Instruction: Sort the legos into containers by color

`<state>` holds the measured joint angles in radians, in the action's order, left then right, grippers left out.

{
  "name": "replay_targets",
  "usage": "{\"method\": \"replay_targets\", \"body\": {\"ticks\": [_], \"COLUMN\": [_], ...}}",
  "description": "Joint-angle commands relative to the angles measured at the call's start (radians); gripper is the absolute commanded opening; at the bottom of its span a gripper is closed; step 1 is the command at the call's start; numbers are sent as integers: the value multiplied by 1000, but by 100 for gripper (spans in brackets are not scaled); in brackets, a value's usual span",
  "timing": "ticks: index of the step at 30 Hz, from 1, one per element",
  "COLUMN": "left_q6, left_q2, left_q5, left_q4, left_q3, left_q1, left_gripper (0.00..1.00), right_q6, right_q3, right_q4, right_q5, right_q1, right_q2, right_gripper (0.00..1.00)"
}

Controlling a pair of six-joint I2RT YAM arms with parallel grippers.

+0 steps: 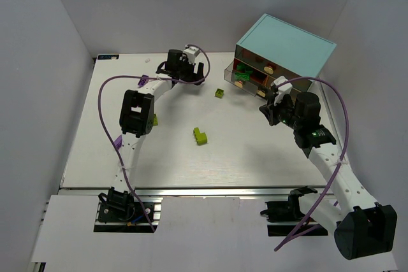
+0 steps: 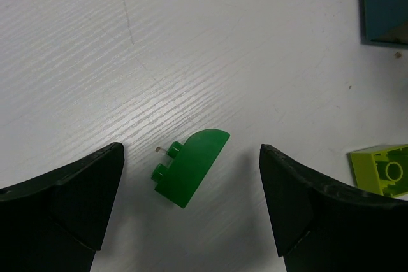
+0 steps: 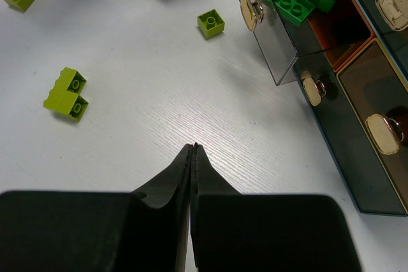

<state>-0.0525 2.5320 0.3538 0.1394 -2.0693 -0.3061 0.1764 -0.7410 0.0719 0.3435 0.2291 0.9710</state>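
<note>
Hanging the left gripper (image 2: pixel 191 151), spread wide, over a dark green lego (image 2: pixel 191 171) lying on the table (image 2: pixel 223 42) in its gap, and squeezing the right gripper (image 3: pixel 193 148) tight together on nothing near the pulled-out drawer (image 3: pixel 271 36).

Top cam: we look down on whole table (image 1: pixel 172 164) from above. Wrist cams: close, low; right shares cabinet (image 1: pixel 287 46) w/ top.

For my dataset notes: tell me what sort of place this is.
Probably a robotics lab test cell, not a home or workshop: a white table boxed in by plain panels, two arms bolted at its near edge, and practice props on it, lego bricks and a small drawer cabinet.
</note>
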Motion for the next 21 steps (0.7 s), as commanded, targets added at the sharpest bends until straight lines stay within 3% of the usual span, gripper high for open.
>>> {"method": "replay_targets", "body": {"ticks": [1, 4, 6, 14, 19, 21], "left_q6": [-30, -23, -17, -6, 11, 35], "left_q2": [-4, 1, 2, 4, -36, -91], "left_q5": [7, -6, -15, -26, -6, 13], "left_q4": [6, -1, -1, -6, -32, -73], "left_q3": [-29, -25, -26, -12, 49, 92], "left_q1": [5, 5, 5, 5, 5, 5], "left_gripper": [95, 86, 74, 52, 26, 22], "right_q6": [12, 12, 12, 12, 12, 12], "right_q3": [-6, -6, -4, -6, -9, -9], "right_q4": [-43, -43, -41, -40, -40, -38], "right_q5": [5, 0, -1, 2, -1, 2], "right_q1": [-1, -1, -2, -2, -1, -2], "right_q2": [1, 1, 2, 5, 3, 1], "right_gripper": [0, 0, 0, 0, 0, 0]}}
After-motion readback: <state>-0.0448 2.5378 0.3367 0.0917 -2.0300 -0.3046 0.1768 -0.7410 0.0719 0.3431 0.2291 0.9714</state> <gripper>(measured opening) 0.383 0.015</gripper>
